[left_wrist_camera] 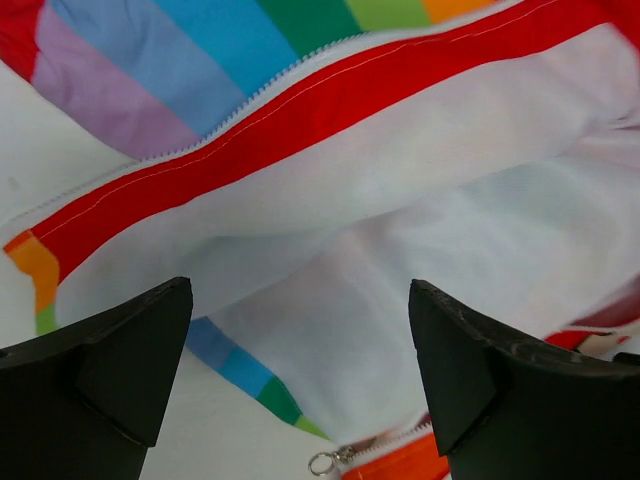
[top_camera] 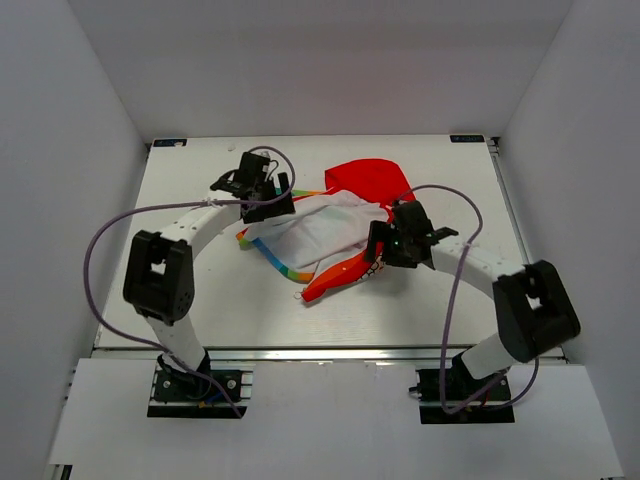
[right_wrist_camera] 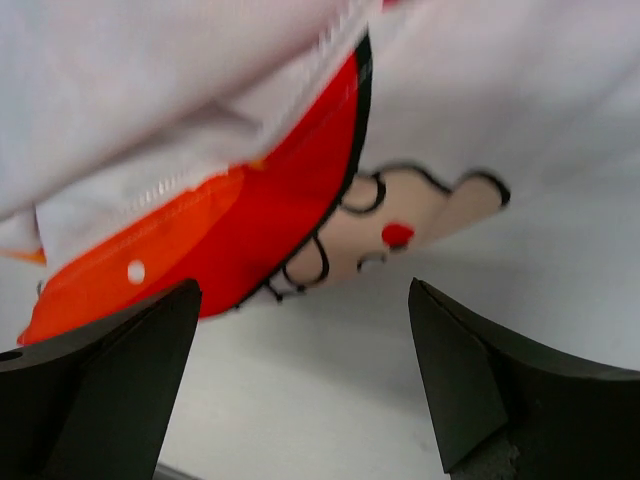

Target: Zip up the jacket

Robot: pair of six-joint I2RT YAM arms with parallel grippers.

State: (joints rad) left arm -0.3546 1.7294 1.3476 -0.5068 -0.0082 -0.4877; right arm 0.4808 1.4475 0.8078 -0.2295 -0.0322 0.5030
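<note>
Left gripper [left_wrist_camera: 300, 290]: jaws stood spread, nothing between them. It was poised just above the far-left edge of the jacket [top_camera: 320, 235], probably to take hold of a zip edge.

Beneath it were smooth, softly creased white lining [left_wrist_camera: 420, 230], a red facing strip [left_wrist_camera: 330, 100], and a diagonal row of fine white zip teeth [left_wrist_camera: 268, 92] bordering the rainbow-striped panel [left_wrist_camera: 200, 60]. A small metal ring [left_wrist_camera: 322, 463], seemingly the zip pull, lay at the bottom of the left wrist view, apart from both fingers.

Right gripper [right_wrist_camera: 305, 290]: likewise spread and empty. It hung at the garment's right side over an orange-red panel [right_wrist_camera: 230, 240] and a cartoon print [right_wrist_camera: 420, 215] outlined in black, likely placed to steady the cloth.

Jacket: lay crumpled and unzipped mid-counter between the two arms, lining uppermost, red hood [top_camera: 368, 180] toward the far side.

Counter [top_camera: 430, 310]: flat, white, matt.
</note>
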